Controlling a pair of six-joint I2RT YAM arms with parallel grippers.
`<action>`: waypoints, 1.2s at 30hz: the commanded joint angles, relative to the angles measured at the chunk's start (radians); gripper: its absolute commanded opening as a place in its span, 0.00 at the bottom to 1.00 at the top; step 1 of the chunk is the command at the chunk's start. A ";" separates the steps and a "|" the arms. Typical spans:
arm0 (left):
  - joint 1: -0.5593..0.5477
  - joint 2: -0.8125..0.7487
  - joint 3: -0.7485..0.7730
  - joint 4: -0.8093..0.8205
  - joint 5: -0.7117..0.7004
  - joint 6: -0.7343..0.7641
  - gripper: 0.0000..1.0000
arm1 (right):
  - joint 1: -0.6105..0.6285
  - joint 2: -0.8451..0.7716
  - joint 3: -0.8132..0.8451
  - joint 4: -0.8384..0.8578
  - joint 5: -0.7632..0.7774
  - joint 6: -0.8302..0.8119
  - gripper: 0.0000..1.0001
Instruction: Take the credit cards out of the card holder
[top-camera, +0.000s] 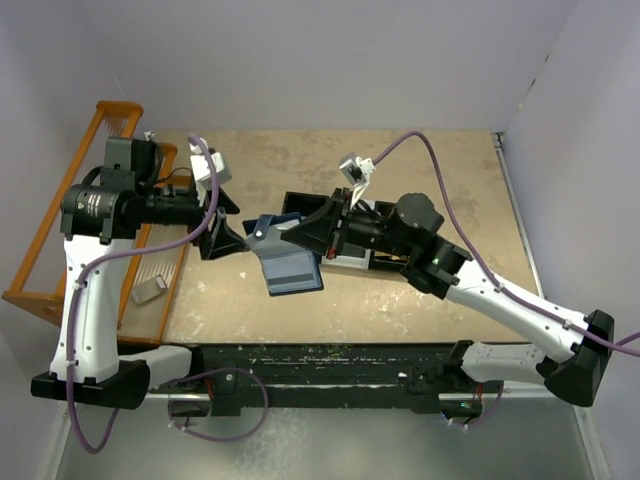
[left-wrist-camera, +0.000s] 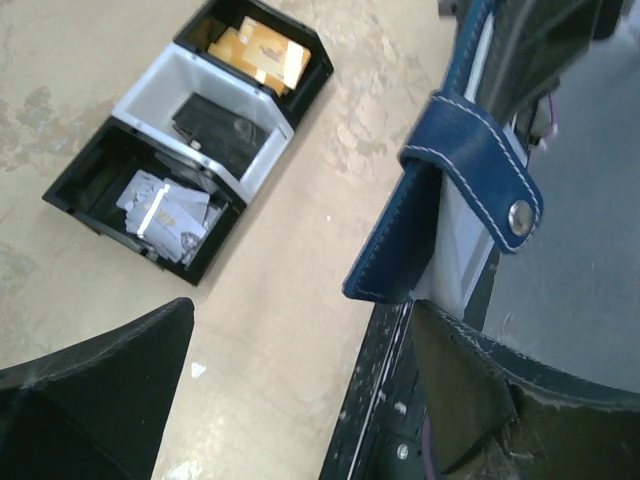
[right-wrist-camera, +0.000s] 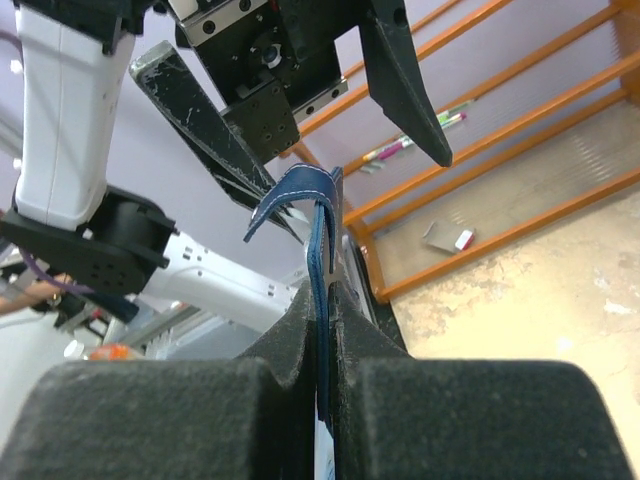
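Observation:
The card holder (top-camera: 288, 262), a dark navy folding wallet, hangs above the table between the two arms, its snap strap (left-wrist-camera: 478, 170) curling off the top. My right gripper (right-wrist-camera: 325, 292) is shut on its edge (right-wrist-camera: 320, 235); in the top view that gripper (top-camera: 303, 238) sits at the holder's right side. My left gripper (top-camera: 243, 226) stands open just left of the holder, which lies beyond its right finger (left-wrist-camera: 480, 385), untouched. Small packets lie in the tray: gold ones (left-wrist-camera: 262, 50), silver ones, a black object between them. A pale edge (left-wrist-camera: 462, 245) shows inside the holder.
A black three-compartment tray (left-wrist-camera: 140, 95) rests on the tan tabletop, mostly hidden under my right arm in the top view (top-camera: 298, 205). An orange wooden rack (top-camera: 55, 255) stands off the table's left edge with a small grey object (top-camera: 150, 290) on it.

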 joint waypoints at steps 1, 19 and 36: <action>0.000 0.006 0.043 -0.202 -0.009 0.243 0.92 | 0.000 0.022 0.089 -0.055 -0.098 -0.071 0.00; -0.014 -0.052 -0.128 -0.105 0.046 0.237 0.96 | -0.005 0.163 0.287 -0.234 -0.268 -0.186 0.00; -0.014 0.054 -0.148 -0.097 0.214 0.089 0.00 | -0.008 0.232 0.293 -0.123 -0.344 -0.073 0.11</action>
